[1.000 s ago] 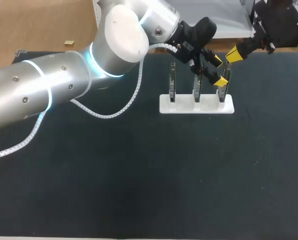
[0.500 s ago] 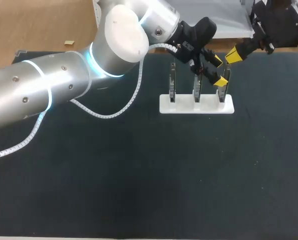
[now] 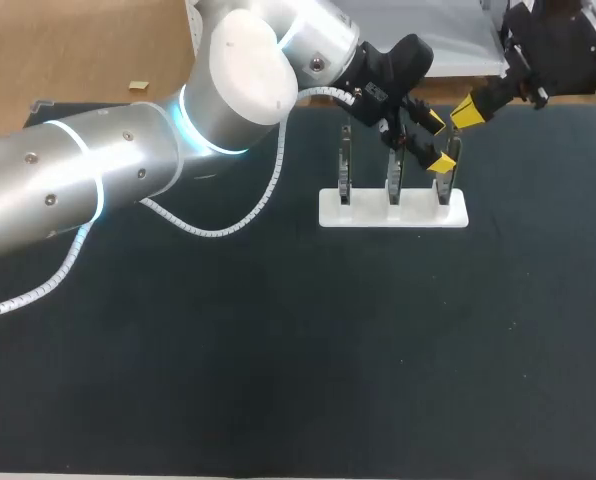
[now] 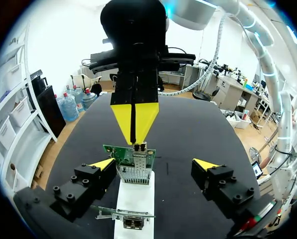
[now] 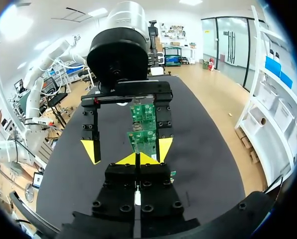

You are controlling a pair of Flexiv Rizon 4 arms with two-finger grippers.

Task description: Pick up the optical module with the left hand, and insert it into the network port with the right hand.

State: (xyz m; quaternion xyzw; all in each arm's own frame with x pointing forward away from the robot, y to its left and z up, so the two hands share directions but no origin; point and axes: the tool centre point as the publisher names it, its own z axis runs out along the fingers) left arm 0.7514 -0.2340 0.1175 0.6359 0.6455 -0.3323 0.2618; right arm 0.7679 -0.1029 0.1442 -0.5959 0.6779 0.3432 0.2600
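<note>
Currently: my left end effector [image 4: 154,164] spread astride rightmost circuit board [image 4: 131,158]; right end effector [image 3: 466,110] pressed together just above. Hazard: the two could collide, tipping board.

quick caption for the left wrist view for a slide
Open left gripper straddles the green board on the white holder while the shut right gripper points down at its top edge.

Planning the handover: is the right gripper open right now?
No, the left wrist view shows the right gripper with its yellow tips pressed together above the green board.
</note>
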